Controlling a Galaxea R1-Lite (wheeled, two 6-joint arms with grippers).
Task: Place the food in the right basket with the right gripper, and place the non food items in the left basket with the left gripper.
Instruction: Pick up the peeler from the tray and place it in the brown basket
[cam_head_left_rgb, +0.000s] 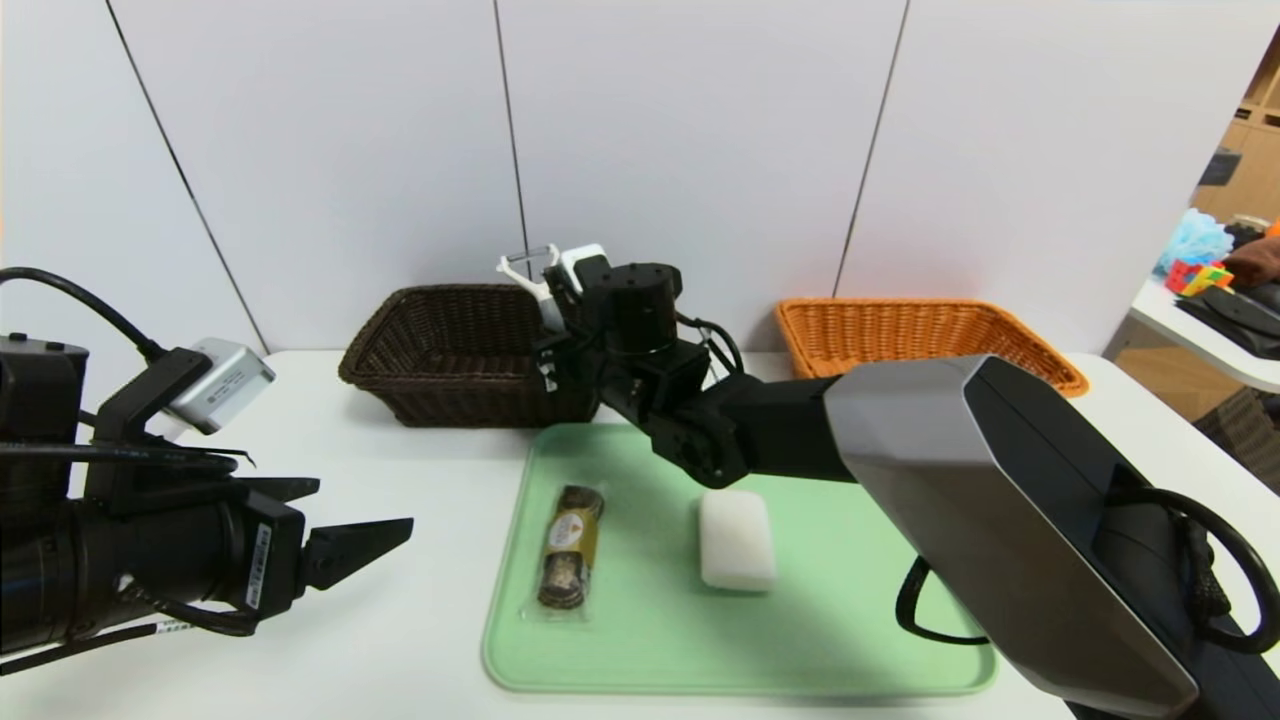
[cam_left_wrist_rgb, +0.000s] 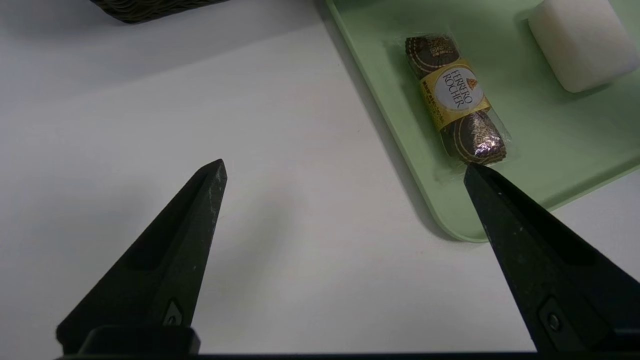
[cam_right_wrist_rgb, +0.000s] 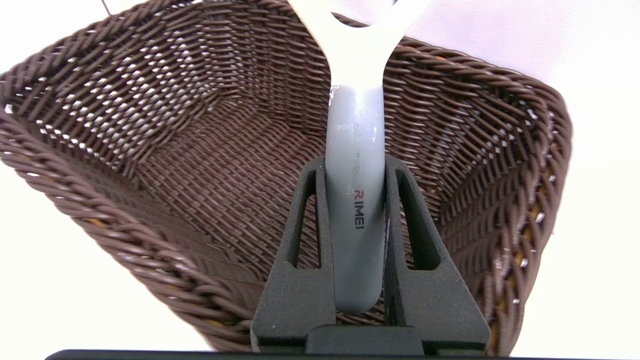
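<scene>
Fingers of right gripper (cam_right_wrist_rgb: 355, 180) clamp one peeler (cam_right_wrist_rgb: 355, 210) over dark basket (cam_right_wrist_rgb: 165, 150) (left gripper (cam_left_wrist_rgb: 345, 170) spread wide).

Right claw (cam_right_wrist_rgb: 355, 170) extended far forward, raised, fingers clamped tight, left claw (cam_left_wrist_rgb: 345, 170) also raised, slanting down, fingers spread wide

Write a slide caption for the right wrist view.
Right gripper clamps the peeler by its grey handle above the dark brown basket.

The grey-handled Y-shaped white peeler (cam_right_wrist_rgb: 356, 200) hangs over the dark brown wicker basket (cam_head_left_rgb: 450, 355), while the wrapped cookie stack (cam_head_left_rgb: 570, 545) and white soap-like bar (cam_head_left_rgb: 737, 540) lie apart, the orange-tan wicker basket (cam_head_left_rgb: 920, 335) behind.
</scene>
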